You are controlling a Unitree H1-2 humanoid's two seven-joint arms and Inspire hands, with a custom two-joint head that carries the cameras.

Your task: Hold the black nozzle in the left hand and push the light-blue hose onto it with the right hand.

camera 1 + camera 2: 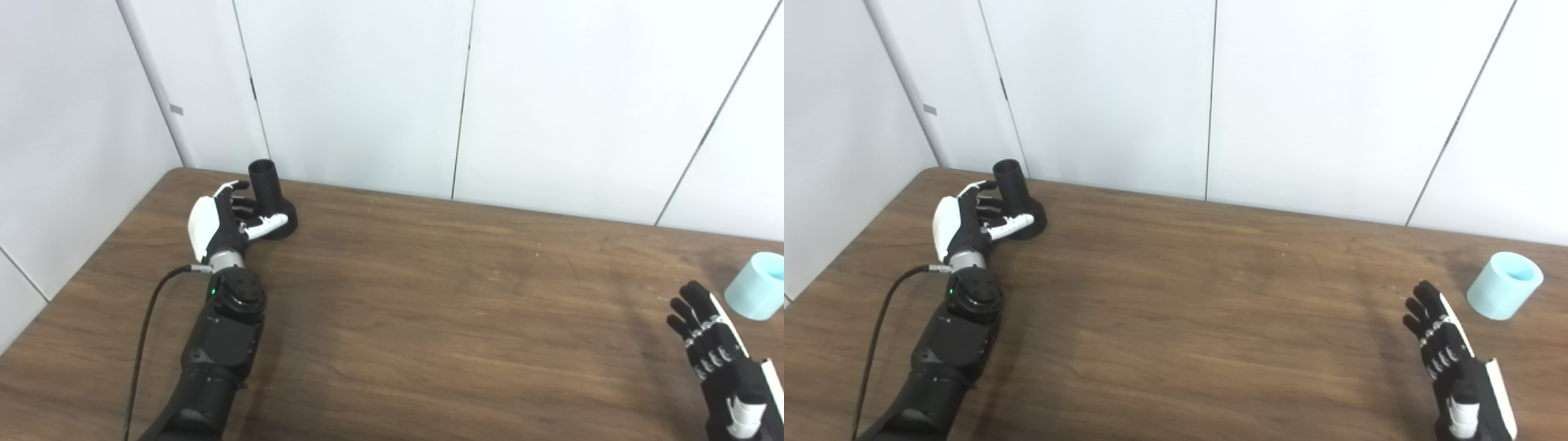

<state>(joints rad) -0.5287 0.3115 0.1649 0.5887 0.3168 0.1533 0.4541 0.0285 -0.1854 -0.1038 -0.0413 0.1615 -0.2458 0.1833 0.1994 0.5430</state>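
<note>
At the far left corner of the brown wood-grain table (429, 318), the matte black plastic nozzle (269, 196) stands upright on its flared base, its narrow tube end pointing up. The robot's left hand (223, 220) is right at it, fingers and thumb curled around the base but not yet clamped; the nozzle rests on the table, so I'd call this the reaching-to-grasp step, with the hand spread around the piece and holding nothing yet.

Over on the right, the short light-blue hose section (1505, 285), a stubby hollow cylinder, lies tilted on the table near the right edge. The right hand (1454, 367) waits just nearer than it, palm open, fingers apart and extended toward the hose without touching it.

To my eye the task has barely begun. The next move calls for the left hand to close firmly on the nozzle's base or lower neck and lift it, leaving the tube end clear. Then the right hand must take the hose and bring its open end into line with that tube.
</note>
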